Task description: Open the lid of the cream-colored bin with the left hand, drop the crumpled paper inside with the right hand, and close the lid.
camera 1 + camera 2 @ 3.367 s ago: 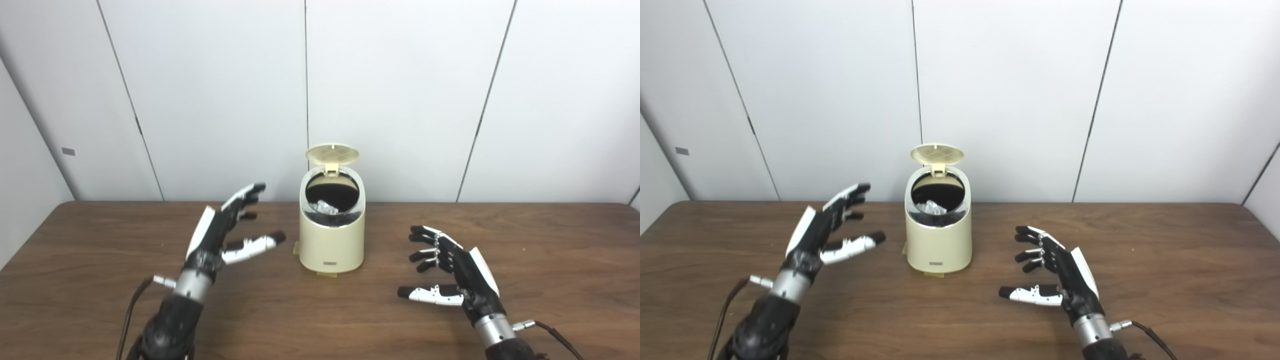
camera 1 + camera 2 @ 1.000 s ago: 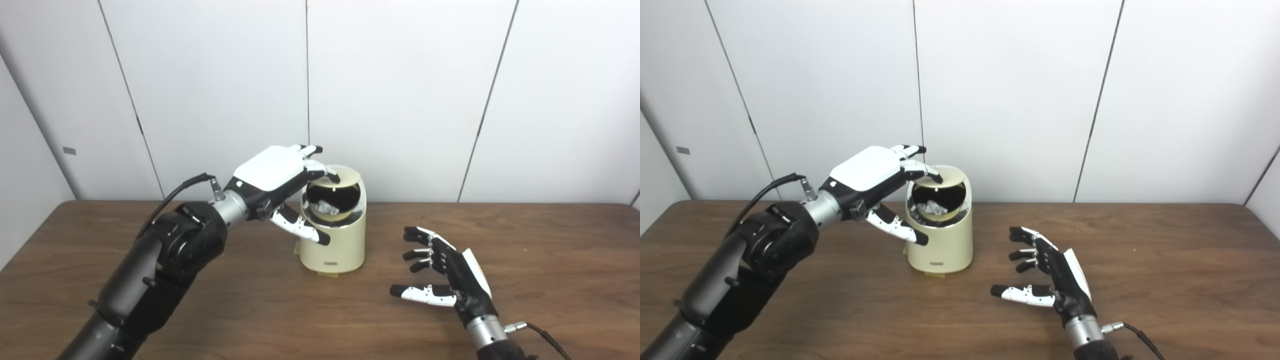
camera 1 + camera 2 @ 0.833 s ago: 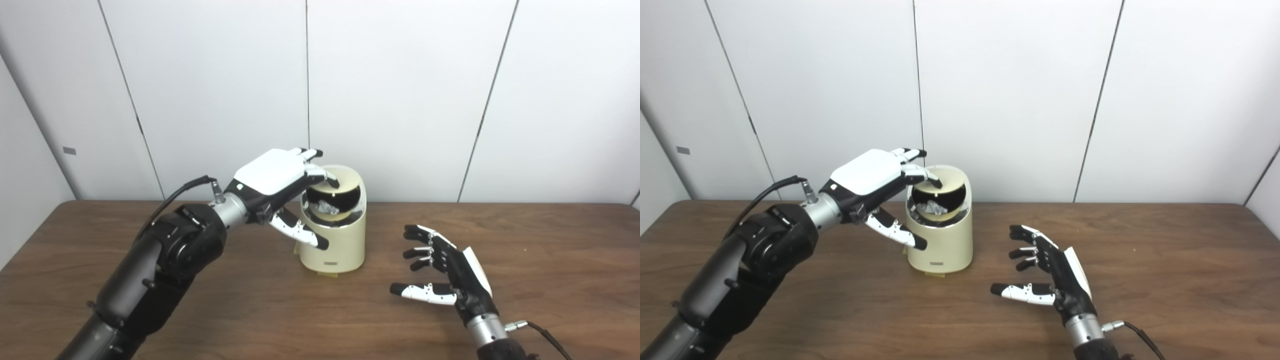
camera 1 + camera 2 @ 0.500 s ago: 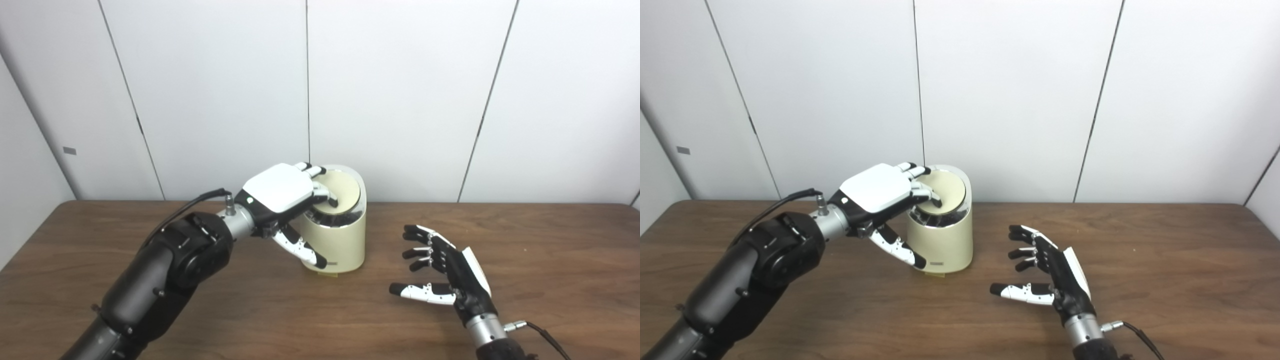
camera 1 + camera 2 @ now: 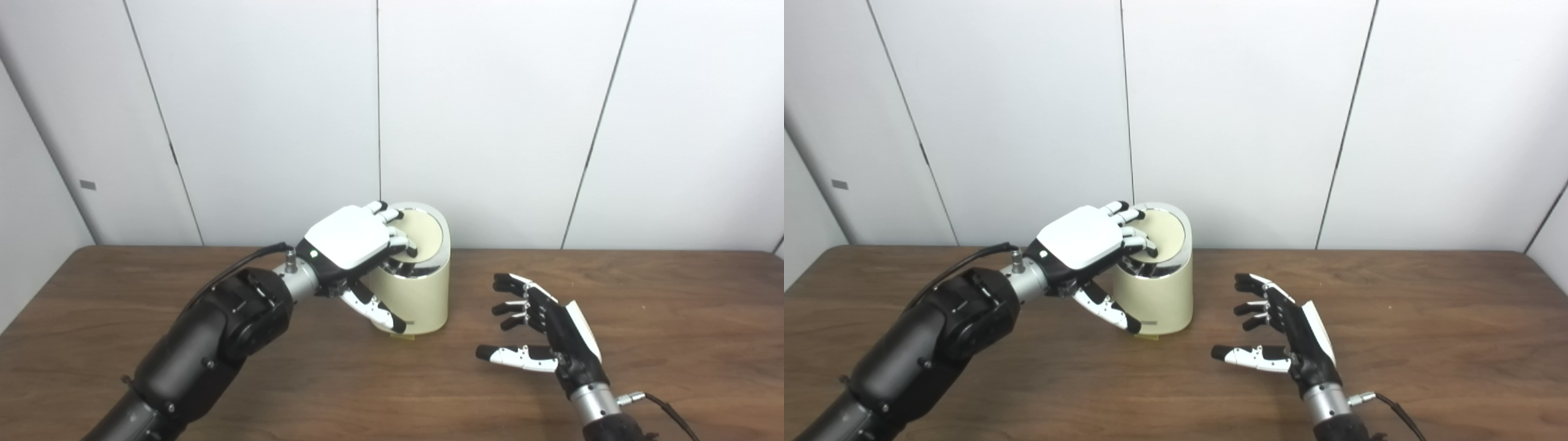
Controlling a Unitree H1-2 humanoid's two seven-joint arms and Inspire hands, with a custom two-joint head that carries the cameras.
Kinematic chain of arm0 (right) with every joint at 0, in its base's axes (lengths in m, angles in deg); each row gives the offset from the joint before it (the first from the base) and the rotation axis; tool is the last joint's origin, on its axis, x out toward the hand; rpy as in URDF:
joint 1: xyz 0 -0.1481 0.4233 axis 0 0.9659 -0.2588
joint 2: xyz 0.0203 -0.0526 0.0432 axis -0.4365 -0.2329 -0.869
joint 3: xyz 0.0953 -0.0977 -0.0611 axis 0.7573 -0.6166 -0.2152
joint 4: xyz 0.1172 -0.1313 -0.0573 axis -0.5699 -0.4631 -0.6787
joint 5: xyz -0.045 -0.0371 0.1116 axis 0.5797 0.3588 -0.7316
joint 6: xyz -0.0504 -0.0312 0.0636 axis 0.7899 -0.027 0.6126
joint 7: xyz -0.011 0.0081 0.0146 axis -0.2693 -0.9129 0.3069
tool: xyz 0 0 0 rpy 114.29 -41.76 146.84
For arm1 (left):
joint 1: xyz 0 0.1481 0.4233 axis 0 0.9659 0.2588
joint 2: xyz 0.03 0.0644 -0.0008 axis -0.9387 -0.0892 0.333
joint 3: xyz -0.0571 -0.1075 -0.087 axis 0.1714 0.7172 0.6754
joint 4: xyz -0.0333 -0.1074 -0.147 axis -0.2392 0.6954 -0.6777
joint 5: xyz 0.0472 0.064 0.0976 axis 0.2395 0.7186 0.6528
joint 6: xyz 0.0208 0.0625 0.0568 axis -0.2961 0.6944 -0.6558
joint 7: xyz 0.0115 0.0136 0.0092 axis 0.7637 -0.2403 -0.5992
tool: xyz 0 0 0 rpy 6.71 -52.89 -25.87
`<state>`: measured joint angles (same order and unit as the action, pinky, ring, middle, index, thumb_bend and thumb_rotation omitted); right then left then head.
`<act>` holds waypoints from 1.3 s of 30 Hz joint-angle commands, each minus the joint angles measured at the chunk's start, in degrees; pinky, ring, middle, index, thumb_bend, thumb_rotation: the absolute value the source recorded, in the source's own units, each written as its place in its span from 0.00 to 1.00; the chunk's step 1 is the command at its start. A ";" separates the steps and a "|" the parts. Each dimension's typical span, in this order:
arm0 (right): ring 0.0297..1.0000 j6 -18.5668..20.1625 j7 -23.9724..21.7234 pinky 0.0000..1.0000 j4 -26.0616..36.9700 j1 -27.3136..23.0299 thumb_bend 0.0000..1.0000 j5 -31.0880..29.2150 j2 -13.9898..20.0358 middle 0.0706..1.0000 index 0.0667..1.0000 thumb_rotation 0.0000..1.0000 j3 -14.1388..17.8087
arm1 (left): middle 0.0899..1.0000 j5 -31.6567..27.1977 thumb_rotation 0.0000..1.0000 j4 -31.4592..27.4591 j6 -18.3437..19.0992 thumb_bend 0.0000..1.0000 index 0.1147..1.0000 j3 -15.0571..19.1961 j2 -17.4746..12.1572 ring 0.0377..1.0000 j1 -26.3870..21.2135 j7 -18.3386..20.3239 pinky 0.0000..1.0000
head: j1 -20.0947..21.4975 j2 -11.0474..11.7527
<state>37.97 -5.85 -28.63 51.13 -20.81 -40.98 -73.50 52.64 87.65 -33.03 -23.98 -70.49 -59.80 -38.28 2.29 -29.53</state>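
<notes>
Bin (image 5: 422, 297) lid (image 5: 424, 236) down under left hand (image 5: 349, 237) fingers (image 5: 401, 242) pressing it, right hand (image 5: 545, 334) spread, empty.

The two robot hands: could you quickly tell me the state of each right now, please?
Left hand: open, holding nothing, fingers pressing down on the round lid of the cream-colored bin.
Right hand: open, holding nothing.

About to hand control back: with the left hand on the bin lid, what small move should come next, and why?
Probably lift the left hand straight up off the lid. The lid lies flat in the rim of the bin, looking shut, with fingertips resting on it; the right hand is open and empty beside the bin.
</notes>
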 commanded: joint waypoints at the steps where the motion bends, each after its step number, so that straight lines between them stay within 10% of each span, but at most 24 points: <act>1: 0.64 -0.55 0.48 0.53 2.00 -1.25 0.84 -0.22 0.07 0.78 0.77 0.19 0.39 | 0.79 0.51 0.62 1.52 0.17 0.95 0.79 -1.39 -0.06 0.98 0.84 2.90 1.00 | -0.10 0.03; 6: 0.64 -1.13 0.59 0.52 1.61 -1.37 0.83 0.12 0.39 0.78 0.77 0.20 0.35 | 0.81 -2.11 0.62 -0.96 0.38 0.91 0.80 0.84 -0.63 0.97 0.82 2.61 1.00 | -0.28 0.15; 15: 0.62 -1.47 0.75 0.51 1.22 -1.60 0.83 -0.11 0.18 0.77 0.77 0.18 0.47 | 0.81 -20.01 0.51 -2.23 2.28 0.86 0.81 15.20 2.98 0.95 6.25 -5.04 1.00 | -0.32 0.42; 25: 0.62 -1.46 1.11 0.52 1.39 -1.46 0.83 0.25 0.41 0.77 0.77 0.17 0.52 | 0.92 -43.05 0.37 1.34 0.02 0.77 0.91 28.16 11.34 0.88 14.90 -13.18 0.73 | -0.59 0.34; 39: 0.62 -2.76 1.47 0.51 1.78 -0.83 0.82 0.60 0.60 0.77 0.78 0.17 0.91 | 0.79 -53.42 0.38 3.73 -0.97 0.76 0.85 30.78 15.74 0.75 23.99 -14.83 0.69 | -0.91 0.21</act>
<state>37.81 -5.33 -28.67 51.56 -19.95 -40.86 -73.09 0.54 92.17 -32.14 6.62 -54.56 -34.22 -52.74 1.32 -29.27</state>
